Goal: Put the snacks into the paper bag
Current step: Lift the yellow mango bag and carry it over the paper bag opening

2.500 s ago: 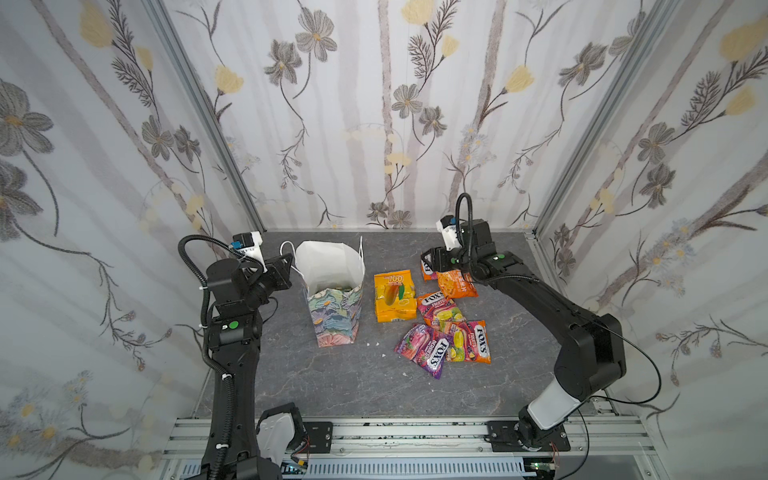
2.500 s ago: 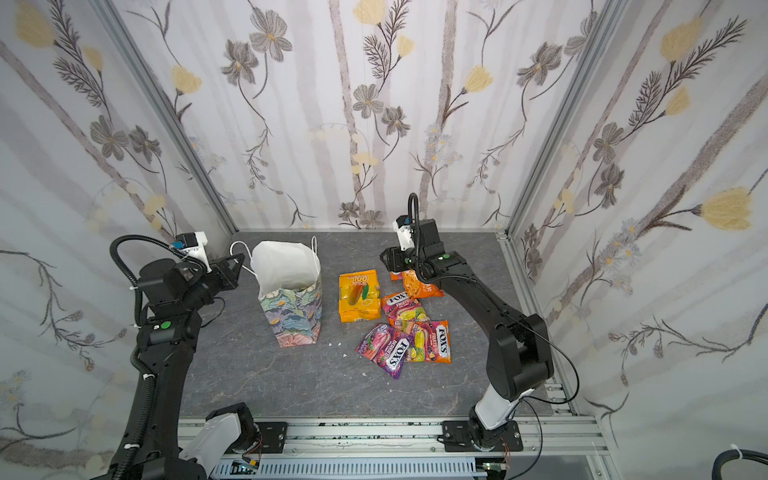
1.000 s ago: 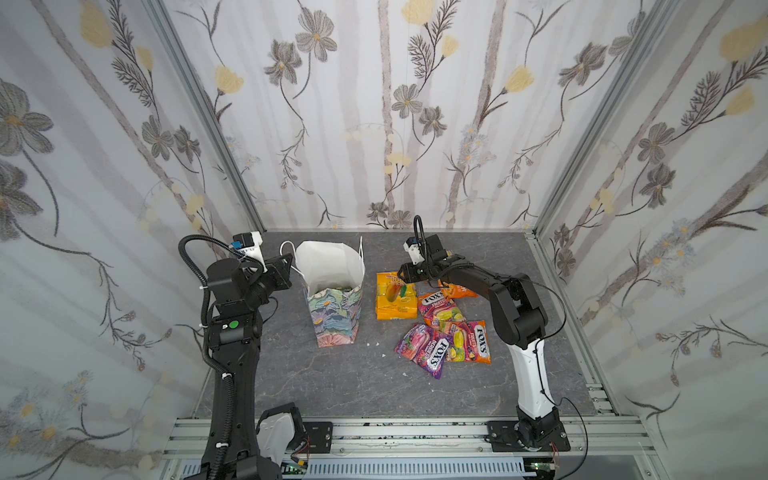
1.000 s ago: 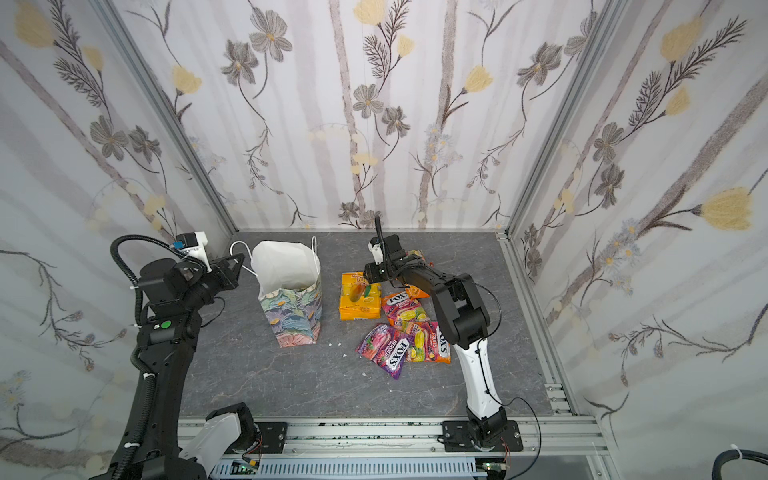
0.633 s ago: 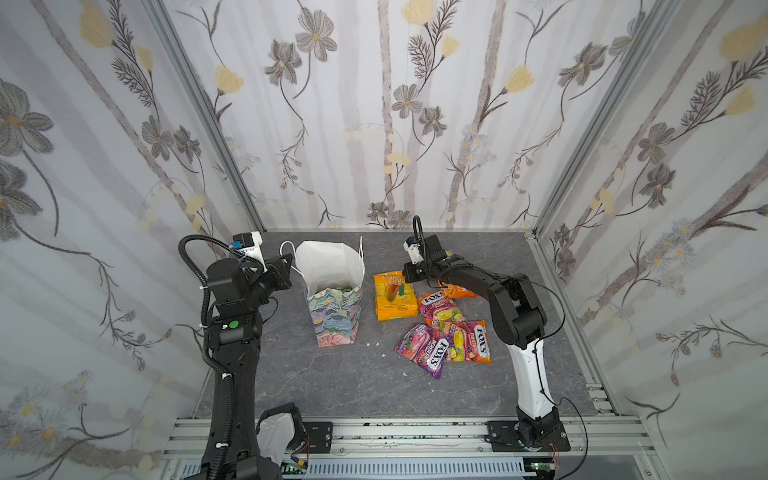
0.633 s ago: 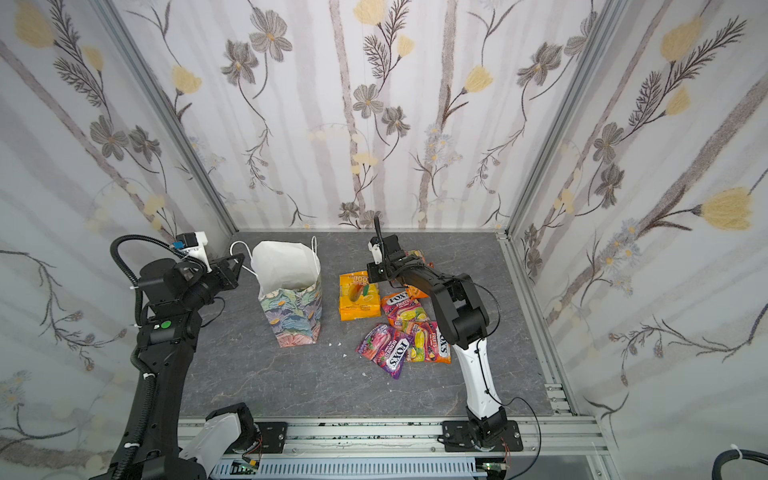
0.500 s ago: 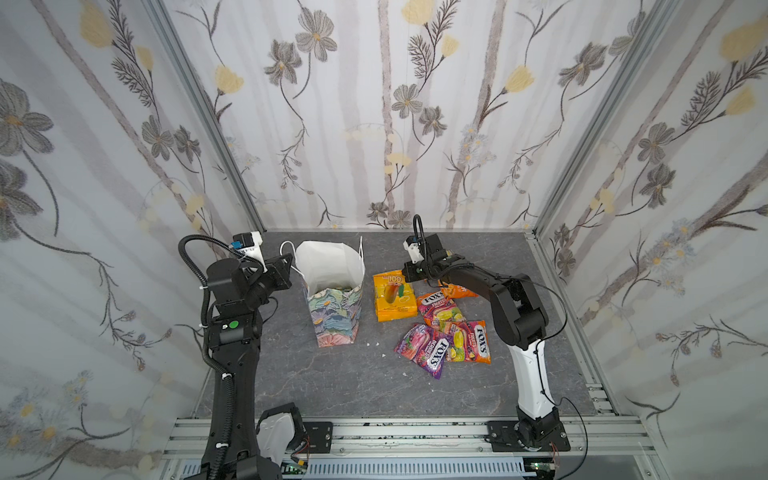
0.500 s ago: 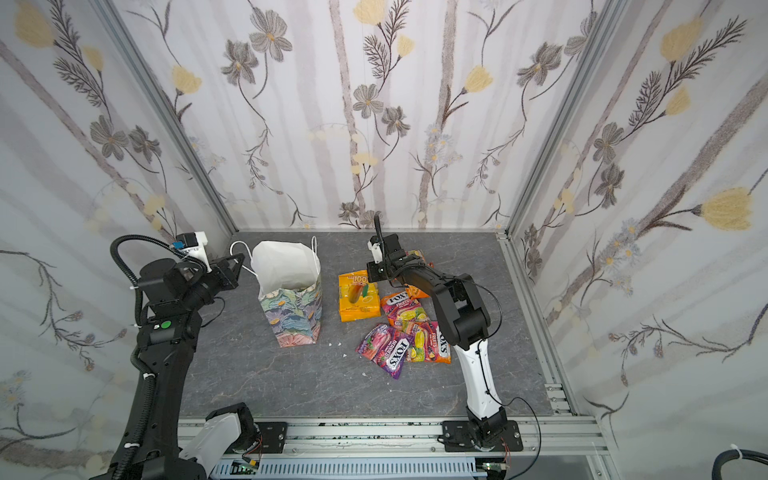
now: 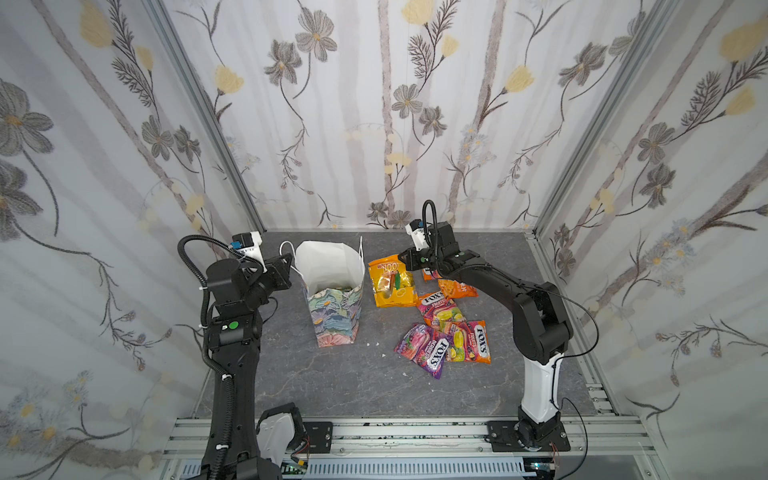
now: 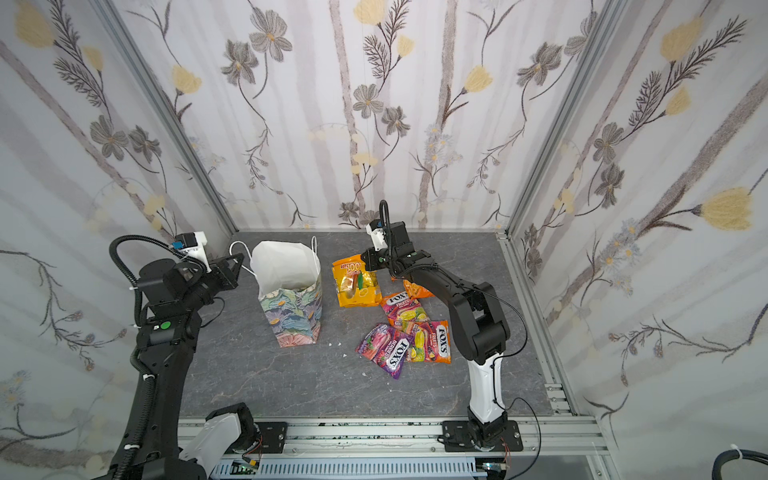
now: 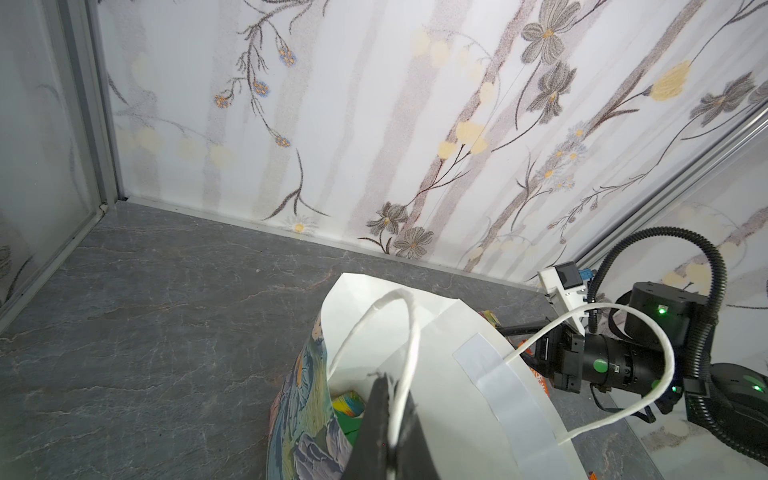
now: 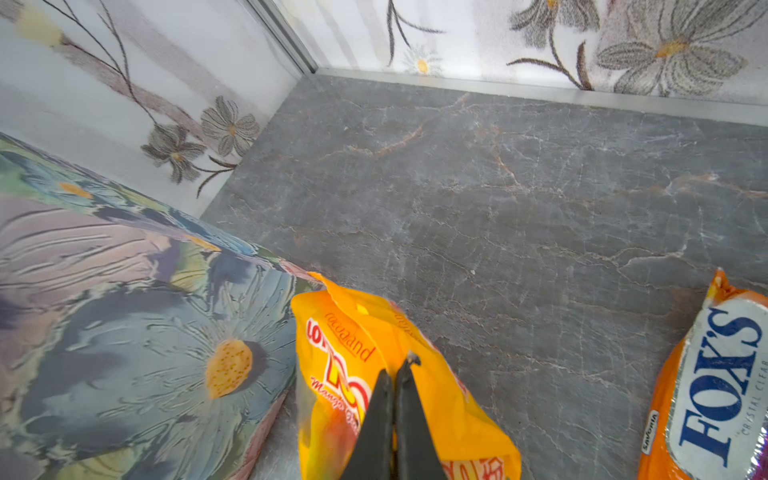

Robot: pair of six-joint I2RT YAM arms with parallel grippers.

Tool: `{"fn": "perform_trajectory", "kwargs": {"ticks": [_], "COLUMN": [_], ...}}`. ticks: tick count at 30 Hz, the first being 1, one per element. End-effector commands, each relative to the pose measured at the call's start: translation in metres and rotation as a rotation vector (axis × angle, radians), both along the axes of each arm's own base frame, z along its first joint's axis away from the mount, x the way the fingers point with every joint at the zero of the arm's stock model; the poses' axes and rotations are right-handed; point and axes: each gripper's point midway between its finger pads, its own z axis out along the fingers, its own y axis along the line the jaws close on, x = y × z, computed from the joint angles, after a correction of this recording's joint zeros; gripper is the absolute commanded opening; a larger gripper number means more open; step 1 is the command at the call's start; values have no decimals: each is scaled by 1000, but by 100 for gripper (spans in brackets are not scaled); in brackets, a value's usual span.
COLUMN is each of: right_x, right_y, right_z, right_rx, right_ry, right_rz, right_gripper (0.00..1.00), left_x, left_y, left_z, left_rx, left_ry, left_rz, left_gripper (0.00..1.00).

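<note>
The paper bag [image 9: 334, 307] [image 10: 295, 316] stands upright at centre left, its white inside showing. My left gripper [image 9: 291, 266] [image 11: 388, 380] is shut on the bag's white cord handle [image 11: 409, 332] at the rim. A green snack [image 11: 347, 409] lies inside the bag. My right gripper [image 9: 405, 262] [image 12: 395, 370] is shut on the far edge of a yellow-orange pack [image 9: 392, 282] [image 12: 353, 353] lying just right of the bag [image 12: 124, 332]. More snacks lie on the table: an orange FOX'S pouch [image 9: 457, 287] [image 12: 715, 395] and three pink-purple FOX'S pouches [image 9: 436, 309] [image 9: 426, 351] [image 9: 471, 340].
The grey stone-look table [image 9: 332, 386] is boxed in by flowered walls on three sides. An aluminium rail [image 9: 415, 432] with the arm bases runs along its front edge. Small white crumbs [image 9: 376, 344] lie between the bag and the pouches.
My right arm swung left from the orange pouches to the yellow-orange pack, and its jaws closed on the pack's edge. The left arm and the bag have not moved.
</note>
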Motion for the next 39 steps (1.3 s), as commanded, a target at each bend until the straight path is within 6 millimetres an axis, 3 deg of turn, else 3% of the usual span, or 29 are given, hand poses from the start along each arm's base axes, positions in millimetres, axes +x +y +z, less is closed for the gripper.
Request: {"fn": "perform_trajectory", "kwargs": {"ticks": [1,17,29,39], "right_x": [2,-12,-14,-22], "right_y": [6,7,7,14], "right_z": [45,158,218,283], "right_rx": [82,126,165,243], "right_ry": [-112,-365,-465,-571], "right_rz": [22,17,-27,-22], "right_gripper": [0,0,0,0], "left_x": [0,0,0,1], "left_y": [1,0,-1,-1], "left_z": [7,8,8,6], "left_rx": [12,12,9,5], "left_ry": [-27,-31,-31,-24], "left_rz": [1,-2,-7,-10], "left_gripper": [0,0,0,0]}}
